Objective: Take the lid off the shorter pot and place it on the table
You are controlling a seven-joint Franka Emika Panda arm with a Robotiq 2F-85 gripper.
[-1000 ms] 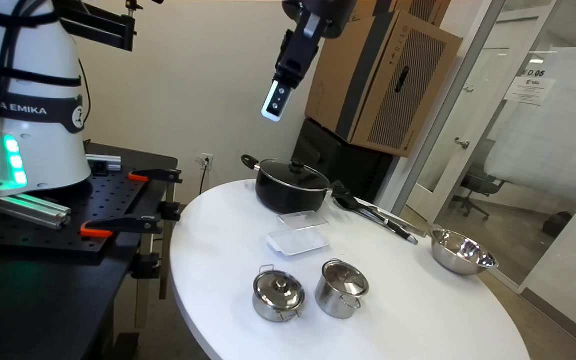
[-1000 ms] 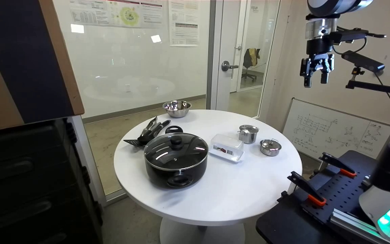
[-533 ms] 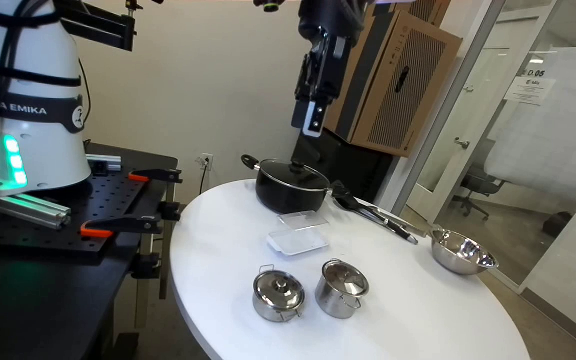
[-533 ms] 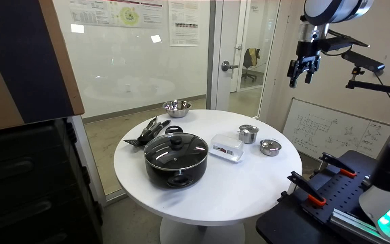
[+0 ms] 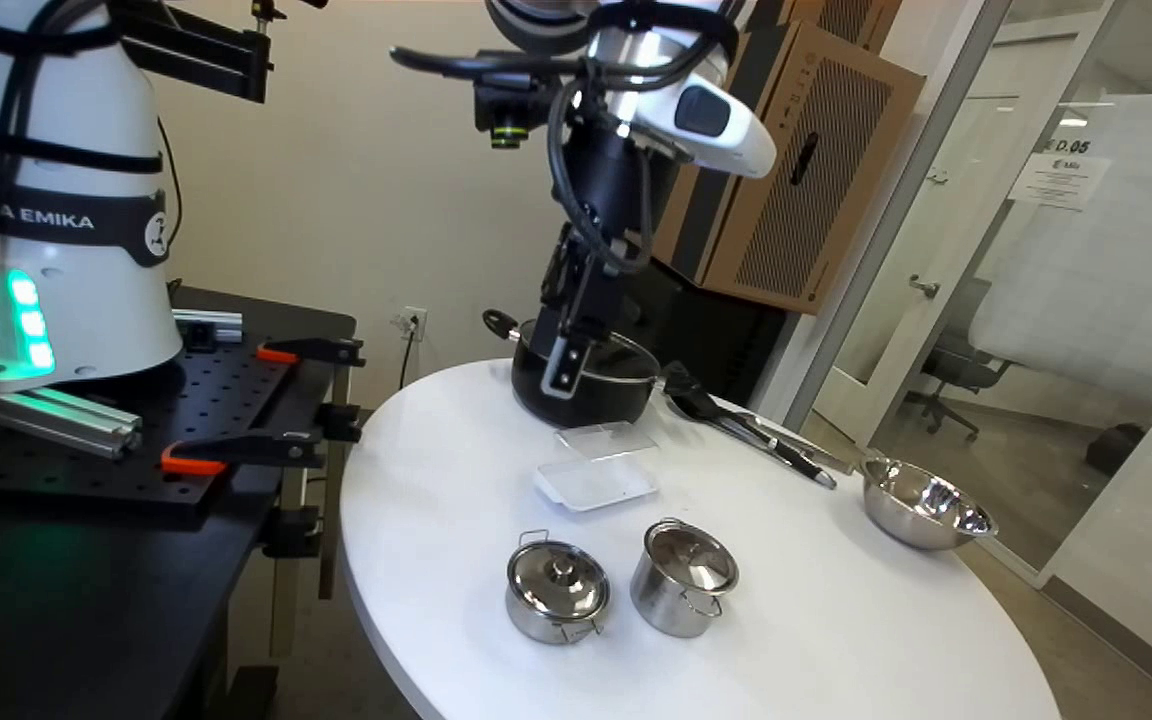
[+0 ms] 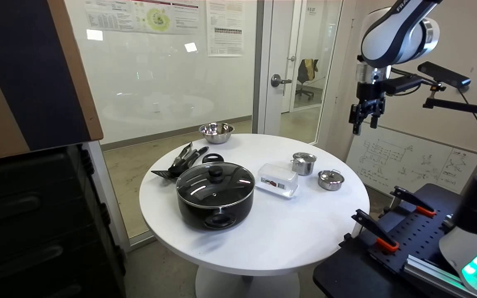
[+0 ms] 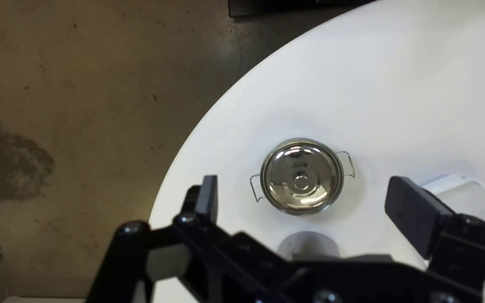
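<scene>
The small round steel lid (image 5: 558, 576) with a centre knob sits on the shorter pot (image 5: 536, 627). In an exterior view the lid (image 6: 331, 176) and the shorter pot (image 6: 329, 186) stand near the table's edge. The white round table (image 5: 456, 480) bears them. My gripper (image 6: 365, 126) is open, empty and points down, well above the table. It also shows against the black pot in an exterior view (image 5: 566, 368). In the wrist view the lid (image 7: 301, 168) lies below and between the spread fingers of my gripper (image 7: 305, 191), apart from them.
The taller steel pot (image 5: 671, 605) stands close beside the shorter one. A clear plastic box (image 6: 278, 180), a big black pot (image 6: 215, 207), black utensils (image 6: 184, 161) and a steel pan (image 6: 217, 133) are also on the table. The table edge (image 7: 209, 111) runs near the shorter pot.
My gripper has come down toward the table. In one exterior picture it also shifted left, and more of the arm has come into sight. The lid and pots have not moved.
</scene>
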